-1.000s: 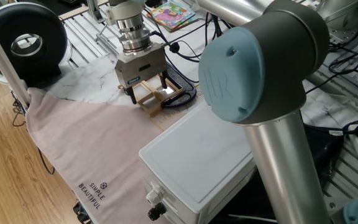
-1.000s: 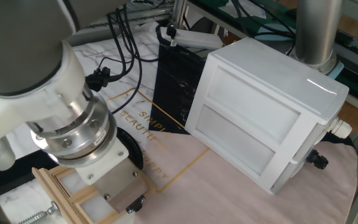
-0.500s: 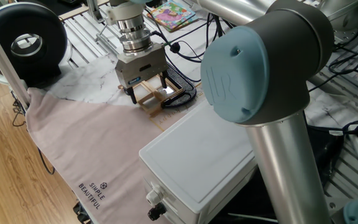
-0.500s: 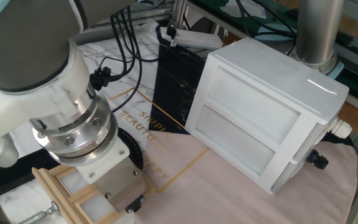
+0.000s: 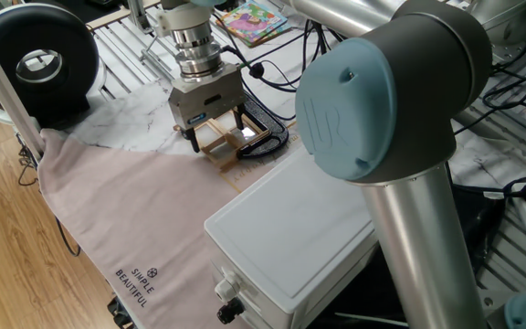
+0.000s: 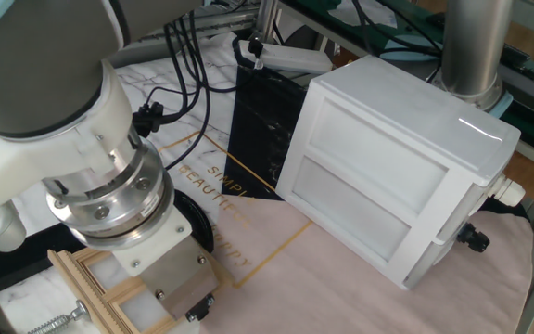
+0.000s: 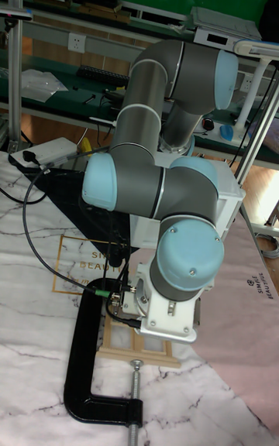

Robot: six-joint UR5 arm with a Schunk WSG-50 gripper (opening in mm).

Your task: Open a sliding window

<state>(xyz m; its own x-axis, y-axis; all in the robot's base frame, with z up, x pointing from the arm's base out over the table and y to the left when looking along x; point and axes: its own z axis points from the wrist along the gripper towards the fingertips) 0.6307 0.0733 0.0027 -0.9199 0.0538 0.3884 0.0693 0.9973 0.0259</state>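
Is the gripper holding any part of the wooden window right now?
It cannot be told. The gripper stands down over the small light-wood sliding window, jaws straddling the frame, but contact with any bar is hidden.

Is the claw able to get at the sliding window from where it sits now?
Probably yes. The claw is already down over the sliding window, its fingers straddling the frame, nothing between them. The black clamp and white box stand aside.
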